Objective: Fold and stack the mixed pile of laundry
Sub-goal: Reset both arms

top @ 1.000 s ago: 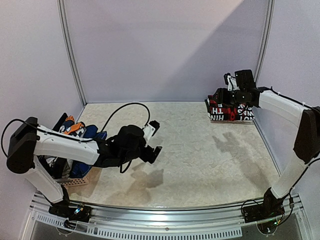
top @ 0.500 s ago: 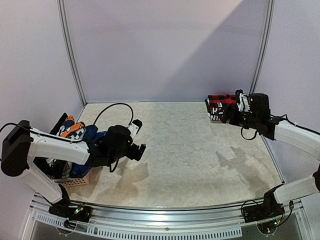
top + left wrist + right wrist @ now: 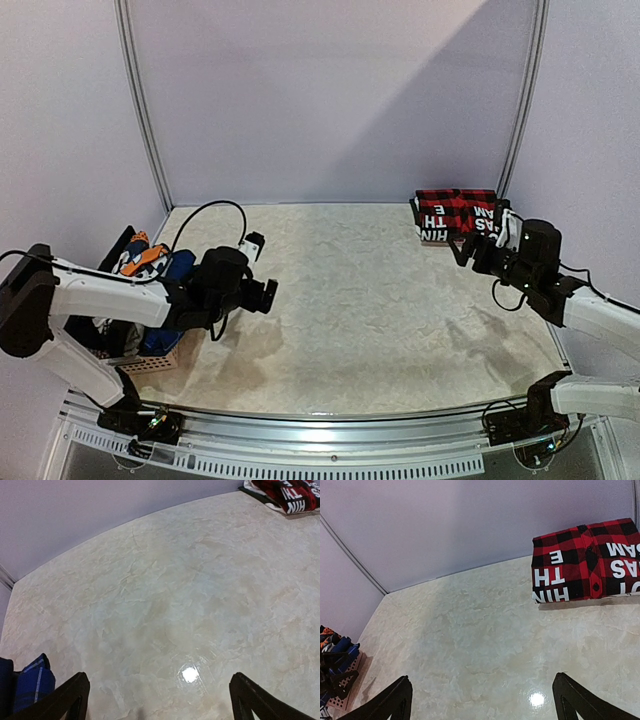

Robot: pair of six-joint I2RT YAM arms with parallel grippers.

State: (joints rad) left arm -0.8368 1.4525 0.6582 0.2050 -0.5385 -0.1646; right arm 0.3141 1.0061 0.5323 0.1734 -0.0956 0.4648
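In the top view the red-black plaid shirt (image 3: 458, 212) lies folded in the upper right of the frame, at the far right corner of the marbled beige desk (image 3: 380, 310), its white lettering facing up. The right wrist view has it in the upper right corner (image 3: 585, 562), lying flat with a buttoned placket running across its middle. The left wrist view catches only part of it at the top right edge (image 3: 287, 489), where a pale and a dark edge of cloth show beneath it. The rest of the laundry sits at the lower left of the top view, bunched in a pinkish woven basket (image 3: 150, 362): an orange-patterned piece (image 3: 148, 257) on top and blue cloth (image 3: 180, 265) just beside it. A blue plaid piece (image 3: 35, 680) peeks in at the lower left of the left wrist view. The left fingers (image 3: 266, 292) hang just right of the basket, spread wide and holding nothing; in their own camera (image 3: 65, 700) only bare desk lies between them. The right fingers (image 3: 464, 246) sit just below the folded shirt in the top view, apart from it, also spread wide and empty, and their own camera (image 3: 390, 702) again shows only desk between the two tips.
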